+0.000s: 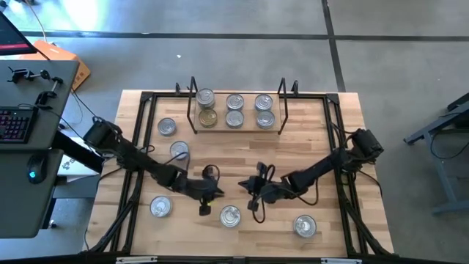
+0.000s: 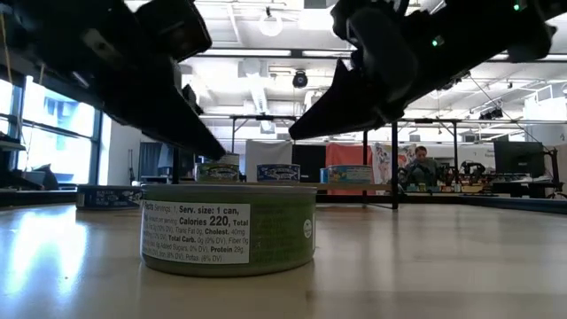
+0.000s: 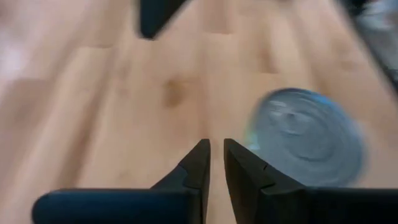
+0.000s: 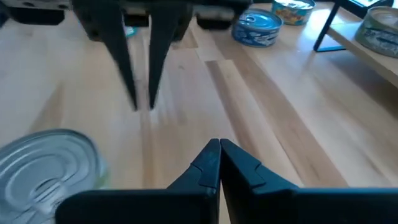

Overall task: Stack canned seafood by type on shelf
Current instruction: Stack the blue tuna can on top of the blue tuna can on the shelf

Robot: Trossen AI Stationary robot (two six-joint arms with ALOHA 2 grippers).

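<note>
Here both arms reach toward the middle of the wooden surface (image 1: 308, 158), their tips facing each other above its front half. The left end effector (image 1: 213, 194) hangs over bare wood with its fingers drawn almost together, holding nothing; a silver-lidded tin (image 1: 230, 215) sits just beside it toward the front edge, blurred in the left wrist view. The right end effector (image 1: 256, 196) is likewise nearly closed and empty, and the same tin shows partly cut off at the corner of its wrist view.

The shelf (image 1: 236, 129) stands at the far edge of the surface, between black upright ends. Six tins sit on it in three pairs: a silver one (image 1: 205, 97) behind a gold one (image 1: 208, 117), then two silver pairs to the right. Five more tins lie loose on the surface: two (image 1: 167, 127) near the shelf's left end, one (image 1: 160, 207) at the front left, the one between the end effectors, and one (image 1: 304, 226) at the front right. That makes eleven in all.

In the low view a green-labelled tin fills the foreground and the two arms are dark shapes overhead, with tins on the shelf visible behind. A person sits far back in the room. A desk with a keyboard (image 1: 16, 123) stands left of the surface.
</note>
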